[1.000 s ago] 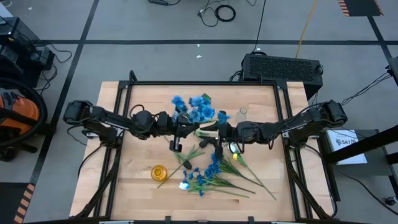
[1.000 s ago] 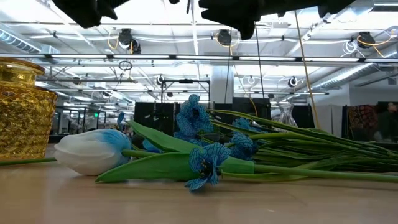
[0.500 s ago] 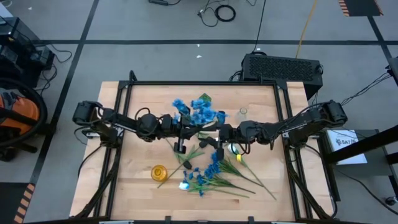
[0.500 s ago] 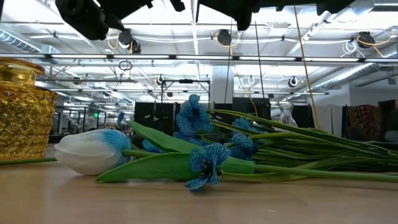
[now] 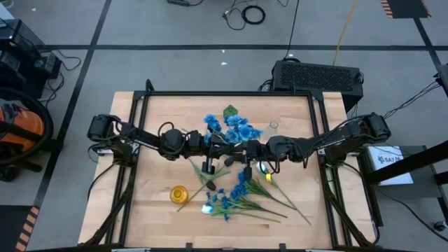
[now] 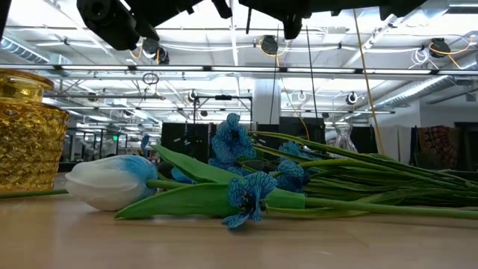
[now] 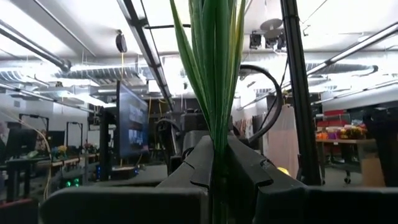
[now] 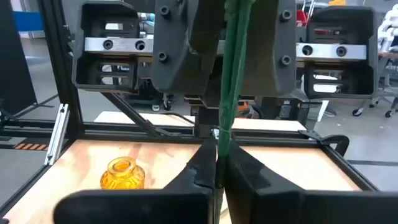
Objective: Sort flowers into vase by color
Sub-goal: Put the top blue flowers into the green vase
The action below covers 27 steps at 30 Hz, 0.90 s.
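Note:
A bunch of blue flowers (image 5: 232, 129) is held above the middle of the table, blooms toward the far edge. My left gripper (image 5: 221, 145) and right gripper (image 5: 244, 148) meet tip to tip at its green stems, both shut on them. The stems show in the left wrist view (image 7: 217, 87) and in the right wrist view (image 8: 231, 74). More blue flowers (image 5: 238, 199), a white tulip (image 6: 110, 181) and a dark tulip (image 5: 210, 184) lie flat on the table. The yellow vase (image 5: 179, 194) stands near them. My left gripper (image 7: 219, 182) pinches the bunch's green stems (image 7: 217, 134) between its two fingers, coming level from the table's left, fingers across the stems. The bunch is lifted clear of the table. My right gripper (image 8: 217, 175) pinches the same stems (image 8: 222, 134) between its two fingers, level from the table's right, across them, just beside the left gripper's fingers (image 8: 186, 43).
A small clear vase (image 5: 273, 127) stands toward the far right, close to the right arm. The loose flowers' long stems (image 5: 283, 203) fan toward the near right. A black frame rail (image 5: 227, 93) borders the table.
My left gripper has moved toward the table's right, up to the right gripper, carrying the blue bunch with it. The blooms now hang farther right, over both grippers. The right gripper has stayed about where it was.

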{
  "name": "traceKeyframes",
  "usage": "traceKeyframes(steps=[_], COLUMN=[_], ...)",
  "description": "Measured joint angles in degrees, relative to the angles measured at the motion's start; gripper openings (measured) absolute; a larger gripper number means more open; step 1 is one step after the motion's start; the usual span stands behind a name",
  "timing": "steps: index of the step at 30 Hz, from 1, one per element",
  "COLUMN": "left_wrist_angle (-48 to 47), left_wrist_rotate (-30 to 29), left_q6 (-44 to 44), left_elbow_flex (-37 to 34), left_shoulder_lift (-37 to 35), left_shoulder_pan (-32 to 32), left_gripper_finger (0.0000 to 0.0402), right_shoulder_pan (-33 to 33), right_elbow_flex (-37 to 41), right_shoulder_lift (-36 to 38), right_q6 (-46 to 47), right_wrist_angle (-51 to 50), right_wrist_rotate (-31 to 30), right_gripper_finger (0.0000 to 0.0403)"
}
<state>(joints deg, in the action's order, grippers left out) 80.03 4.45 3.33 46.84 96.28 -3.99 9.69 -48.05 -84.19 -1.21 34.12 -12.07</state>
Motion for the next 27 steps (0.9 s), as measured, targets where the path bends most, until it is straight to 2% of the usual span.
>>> traceKeyframes(steps=[4, 8, 13, 17, 21, 27], left_wrist_angle=[-2.6, -9.0, -20.9, -34.4, -44.5, -48.0], left_wrist_rotate=[-0.1, -1.1, -1.5, -1.0, 0.0, -0.1], left_q6=[0.0, -0.5, -2.2, -5.9, -6.0, -6.1], left_elbow_flex=[0.0, 0.0, 0.0, 0.0, -0.1, -0.1], left_shoulder_lift=[-0.8, -2.9, -7.9, -12.7, -16.3, -19.7], left_shoulder_pan=[0.2, 0.5, 1.2, 2.4, 2.8, 2.9], left_gripper_finger=[0.0029, 0.0029, 0.0049, 0.0074, 0.0079, 0.0080], right_shoulder_pan=[-0.3, -0.8, -0.9, -0.9, -1.1, -1.0], right_elbow_flex=[0.0, 0.0, 0.0, 0.0, 0.0, 0.0], right_shoulder_lift=[1.5, 5.0, 9.8, 12.1, 12.8, 12.8], right_q6=[1.9, 4.4, 7.7, 9.7, 12.0, 13.2], right_wrist_angle=[-3.4, -11.2, -21.0, -26.4, -28.7, -29.2], right_wrist_rotate=[0.0, 0.0, -2.0, -5.4, -6.6, -6.2], right_gripper_finger=[0.0012, 0.0005, 0.0006, 0.0006, 0.0006, 0.0006])
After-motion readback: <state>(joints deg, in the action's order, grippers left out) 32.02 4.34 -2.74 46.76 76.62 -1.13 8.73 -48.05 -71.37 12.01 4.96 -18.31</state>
